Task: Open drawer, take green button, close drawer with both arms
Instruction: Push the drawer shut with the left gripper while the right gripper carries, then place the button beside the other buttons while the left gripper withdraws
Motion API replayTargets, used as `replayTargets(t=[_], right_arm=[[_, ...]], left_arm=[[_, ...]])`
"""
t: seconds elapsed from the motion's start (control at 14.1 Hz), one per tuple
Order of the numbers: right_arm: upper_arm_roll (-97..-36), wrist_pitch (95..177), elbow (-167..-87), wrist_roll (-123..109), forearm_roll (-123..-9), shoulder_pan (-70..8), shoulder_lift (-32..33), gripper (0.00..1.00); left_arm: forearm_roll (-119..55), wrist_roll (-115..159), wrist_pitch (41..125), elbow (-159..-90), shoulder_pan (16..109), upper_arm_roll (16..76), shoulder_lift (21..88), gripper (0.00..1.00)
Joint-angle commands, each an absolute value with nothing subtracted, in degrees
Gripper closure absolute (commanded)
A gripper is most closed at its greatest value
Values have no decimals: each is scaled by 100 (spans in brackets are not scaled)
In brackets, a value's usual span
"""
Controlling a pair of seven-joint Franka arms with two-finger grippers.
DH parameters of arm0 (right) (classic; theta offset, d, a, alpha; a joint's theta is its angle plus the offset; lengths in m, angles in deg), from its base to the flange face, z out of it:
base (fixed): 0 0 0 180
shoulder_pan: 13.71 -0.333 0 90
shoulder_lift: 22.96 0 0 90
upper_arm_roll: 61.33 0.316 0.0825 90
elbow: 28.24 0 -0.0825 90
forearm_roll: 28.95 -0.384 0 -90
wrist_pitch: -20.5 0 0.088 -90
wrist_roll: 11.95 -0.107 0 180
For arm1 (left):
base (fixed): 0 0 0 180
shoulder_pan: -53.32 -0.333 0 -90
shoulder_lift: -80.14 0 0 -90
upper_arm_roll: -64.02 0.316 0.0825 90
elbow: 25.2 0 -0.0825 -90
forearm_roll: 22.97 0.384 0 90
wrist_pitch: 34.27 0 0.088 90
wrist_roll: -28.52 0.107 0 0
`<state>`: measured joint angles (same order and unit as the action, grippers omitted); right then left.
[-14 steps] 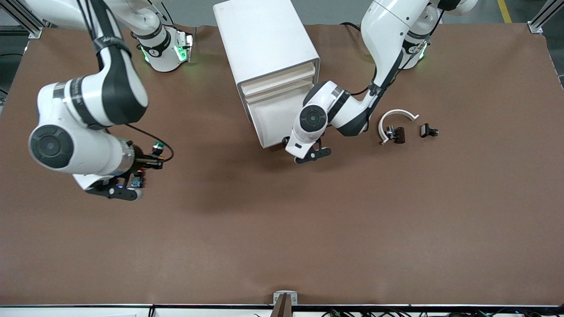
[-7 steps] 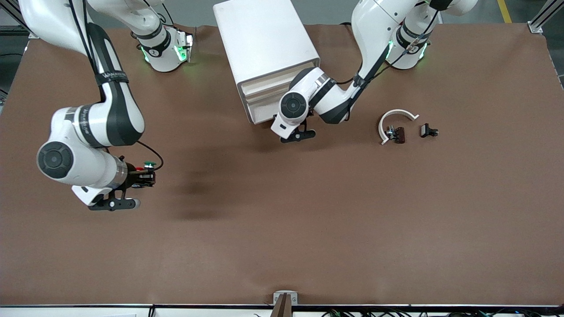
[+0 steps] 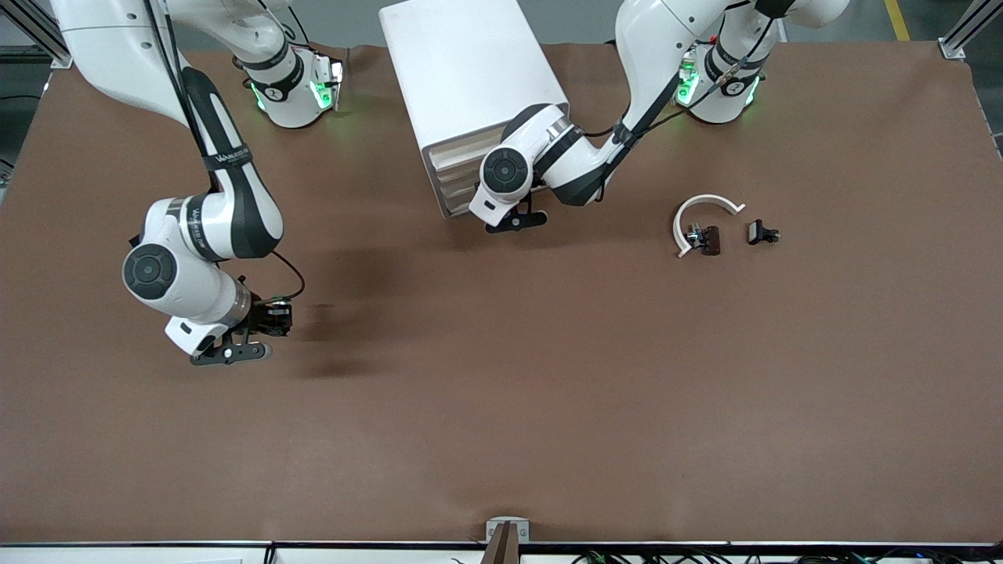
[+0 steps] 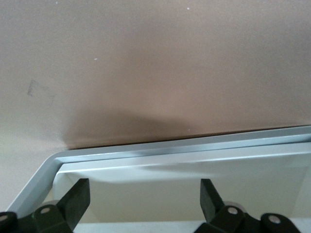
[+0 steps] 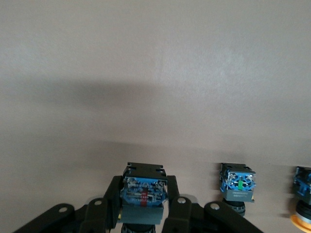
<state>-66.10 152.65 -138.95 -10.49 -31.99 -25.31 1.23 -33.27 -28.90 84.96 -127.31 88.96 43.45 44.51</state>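
My right tool (image 5: 144, 206): closed on the button (image 5: 144, 188), low over the counter toward the right arm's end. The button's blue block base faces the wrist camera and its cap is hidden.
Beside it: a second button (image 5: 237, 184) and a third button (image 5: 302, 187) at the view's edge, both lifted along with it near my fingers.
My left tool (image 3: 513, 222): fingers (image 4: 77, 198) spread wide, gripping nothing, low against the cabinet's front.
Drawer (image 3: 453, 188): in the white cabinet (image 3: 470, 70). All the drawer fronts look pushed in, and I cannot tell which of the three is mine.
Counter (image 3: 548, 392): a brown mat, slightly rippled, with soft arm shadows.
Loose bits: a white curved piece (image 3: 705, 205) and two small dark parts (image 3: 709, 240) (image 3: 762, 233) toward the left arm's end.
Room: grey floor past the counter, a yellow floor line (image 3: 898, 19), and a metal frame post (image 3: 965, 31) at the corner.
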Motion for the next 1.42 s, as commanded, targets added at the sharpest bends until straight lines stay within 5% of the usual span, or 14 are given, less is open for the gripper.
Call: replayTargets(t=[0.0,0.5,1.14,1.21,1.35], right_arm=[[-6546,15470,-14372,-1063,-3106,-2443,-142,83],[-6581,16208,-14715,-1187,-3097,-2434,130,83],[-6722,16683,-14750,-1151,-2992,-2417,482,75],[-6722,16666,-14750,-1160,-2992,-2417,473,66],[-6722,16622,-14724,-1186,-2992,-2408,420,0]], left_arm=[[-3344,-2905,8447,-12672,8734,4398,4551,0],[-2264,-2835,8429,-12214,6882,4645,5112,0],[-1532,-606,7007,-11336,4965,4636,6166,0],[-1532,-281,6927,-11336,4841,4636,6360,0],[-1559,265,6612,-11344,4717,4644,6747,0]])
